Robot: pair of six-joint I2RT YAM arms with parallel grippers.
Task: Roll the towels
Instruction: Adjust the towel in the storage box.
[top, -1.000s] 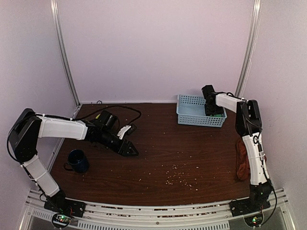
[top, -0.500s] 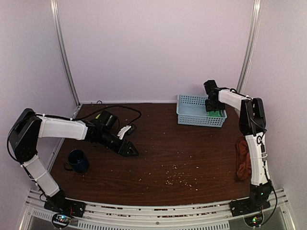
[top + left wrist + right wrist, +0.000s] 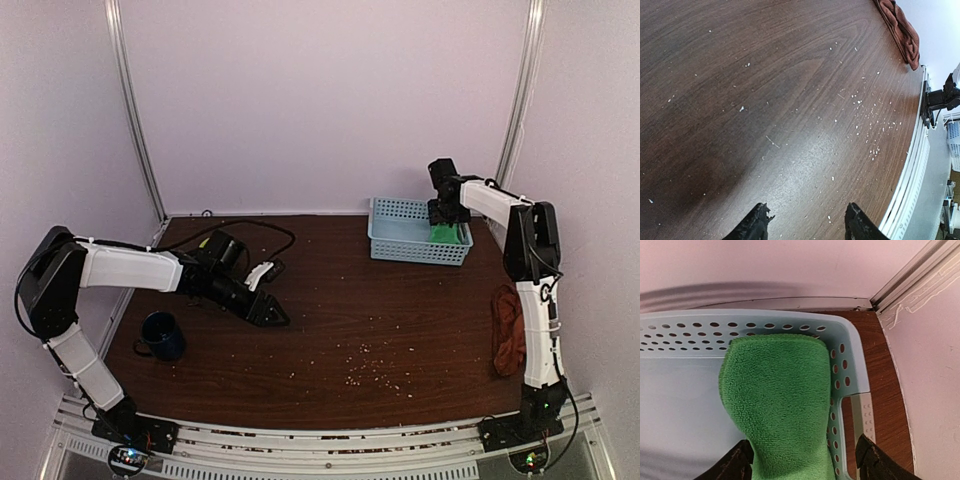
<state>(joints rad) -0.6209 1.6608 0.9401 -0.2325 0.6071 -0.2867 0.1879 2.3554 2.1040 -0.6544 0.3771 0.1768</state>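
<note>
The green towel lies inside the light-blue basket at the far right corner of the tabletop, packed against the basket's right end wall with its rounded edge toward the back wall. The right pincer hangs just above that end of the basket, released: in the wrist view its two fingers stand wide apart on either side of the towel, the right one out beyond the basket's rim, and neither presses into the cloth. The rust towel sits bunched in a long heap along the right edge of the tabletop, just beside the right arm and well apart from the basket. The left pincer is low over bare wood left of the centre, its fingers parted with nothing between them. A dark blue mug stands near the left edge, and pale crumbs are scattered toward the near edge.
</note>
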